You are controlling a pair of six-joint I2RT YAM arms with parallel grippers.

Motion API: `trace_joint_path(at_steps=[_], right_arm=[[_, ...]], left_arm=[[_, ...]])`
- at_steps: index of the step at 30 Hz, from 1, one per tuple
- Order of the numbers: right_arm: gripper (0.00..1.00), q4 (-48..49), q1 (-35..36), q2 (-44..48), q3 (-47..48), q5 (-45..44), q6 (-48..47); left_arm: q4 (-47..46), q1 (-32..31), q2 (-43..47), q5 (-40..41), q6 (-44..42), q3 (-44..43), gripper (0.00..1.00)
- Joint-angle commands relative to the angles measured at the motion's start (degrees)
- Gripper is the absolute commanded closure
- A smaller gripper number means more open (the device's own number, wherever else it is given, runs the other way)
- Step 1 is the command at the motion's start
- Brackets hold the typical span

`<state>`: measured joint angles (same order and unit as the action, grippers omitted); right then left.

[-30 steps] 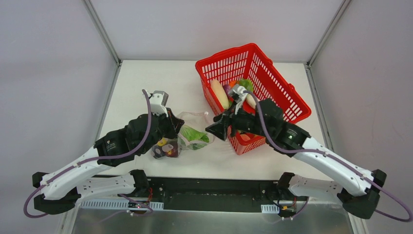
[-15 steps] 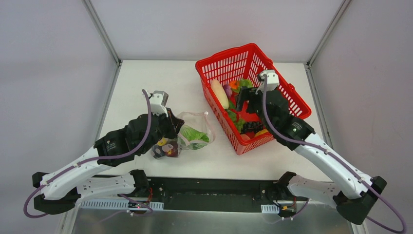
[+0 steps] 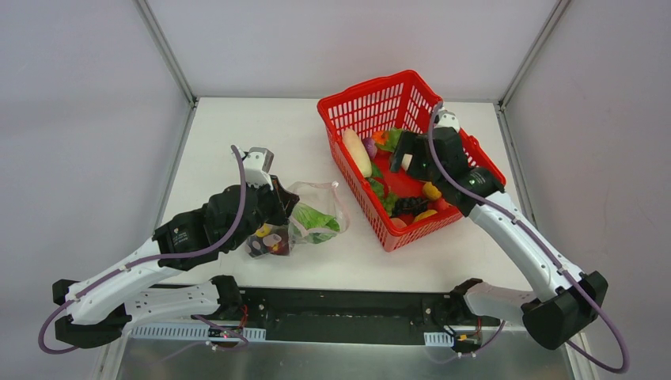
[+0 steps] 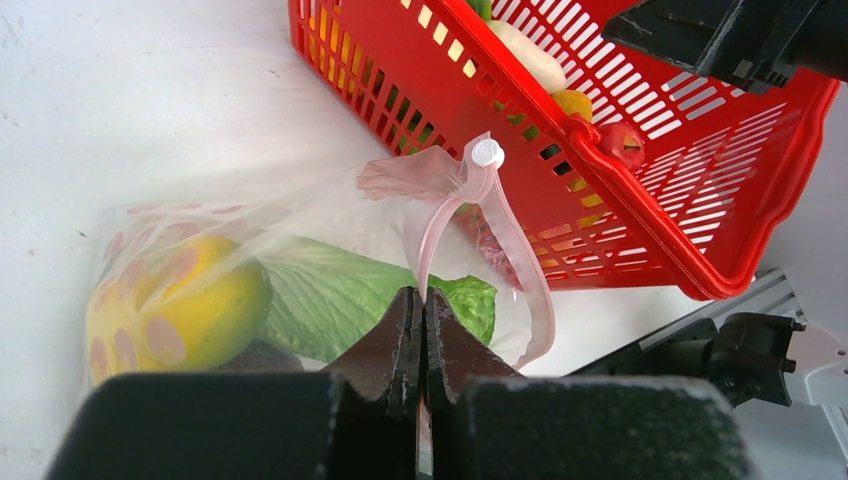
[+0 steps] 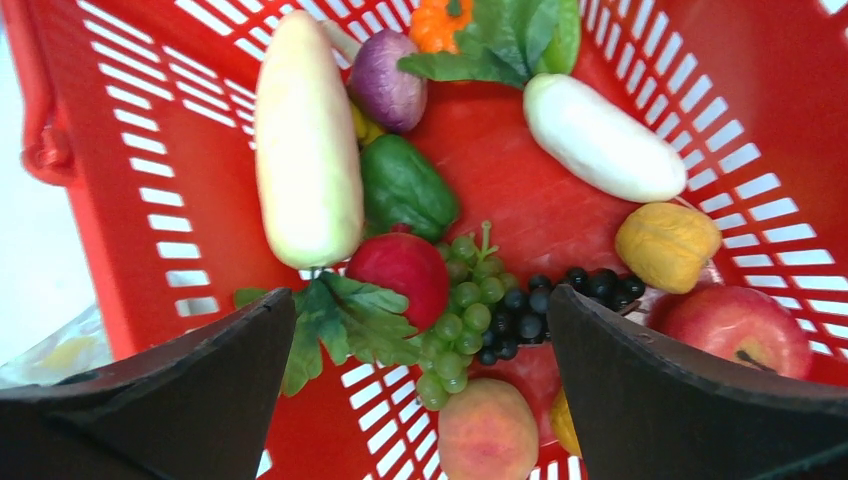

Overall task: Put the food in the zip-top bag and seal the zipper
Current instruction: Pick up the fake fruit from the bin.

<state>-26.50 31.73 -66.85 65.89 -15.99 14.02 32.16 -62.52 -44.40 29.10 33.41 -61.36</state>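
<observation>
A red mesh basket stands on the right half of the white table, turned at an angle to its edges, with pale grey walls on 3 sides, 2 slanting metal posts at the far corners, and a black rail along the near edge.

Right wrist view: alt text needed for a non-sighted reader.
The open right gripper hovers above a red mesh basket of toy food, holding nothing. Inside lie a long pale vegetable, green and black grapes, a red apple and other pieces.
</observation>
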Motion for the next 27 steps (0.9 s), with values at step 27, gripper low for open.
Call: trace_joint_path(at_steps=[27], right_arm=[[0.05, -0.6, -1.8, -12.8, 5.5, 5.4, 2.4]], left_arm=[[1.0, 0.5, 0.3, 3.1, 1.0, -1.9, 1.00]])
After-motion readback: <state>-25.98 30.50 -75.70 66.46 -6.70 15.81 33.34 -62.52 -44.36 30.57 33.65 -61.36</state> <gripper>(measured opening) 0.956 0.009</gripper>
